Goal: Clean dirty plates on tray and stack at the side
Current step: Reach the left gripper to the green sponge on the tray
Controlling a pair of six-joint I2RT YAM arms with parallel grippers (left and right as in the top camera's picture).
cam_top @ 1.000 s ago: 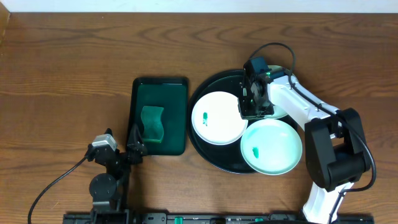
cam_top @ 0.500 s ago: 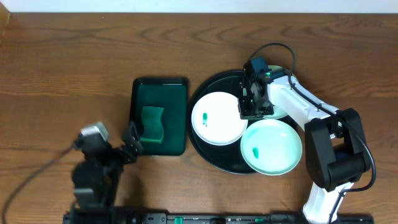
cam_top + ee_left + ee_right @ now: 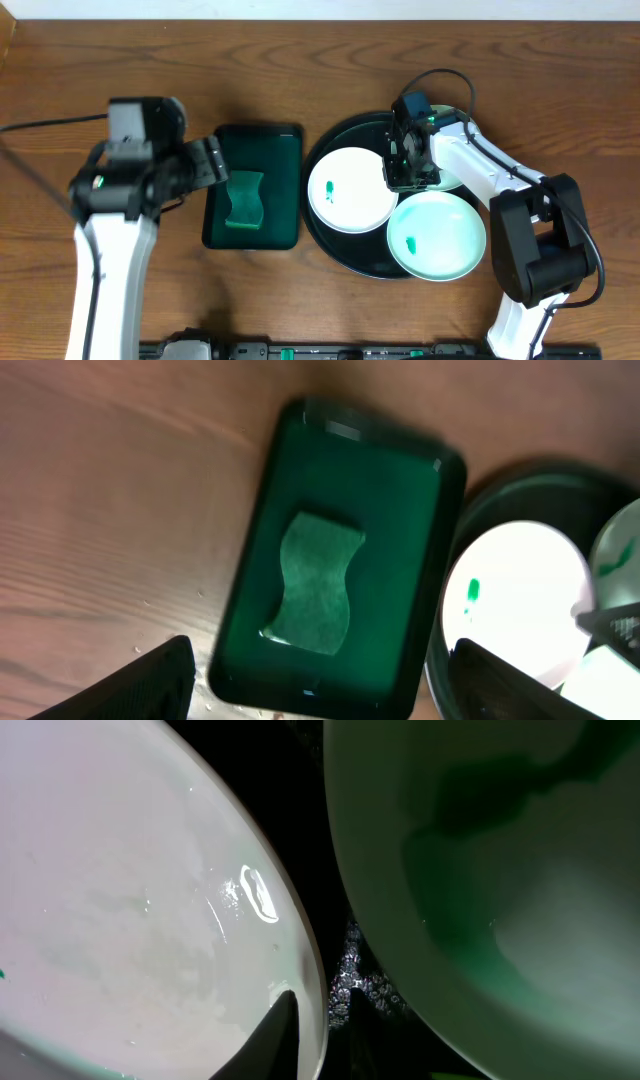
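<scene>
ROBOTICS LAB, TEST BENCH | a left arm point(image 3: 105, 250) and a right arm point(image 3: 535, 240), jointed machines in white and black, reach over a wood-grain surface point(image 3: 100, 60) | black cables point(image 3: 50, 121) loop from both | a black equipment rail point(image 3: 300, 351) lines the near edge | the scene shot straight down from above

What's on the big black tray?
A white plate and a mint plate, each with a green smudge. A third plate is mostly covered by the right gripper.

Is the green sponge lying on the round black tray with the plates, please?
No, the sponge lies in the dark green rectangular tray, which sits beside the round black tray.
</scene>
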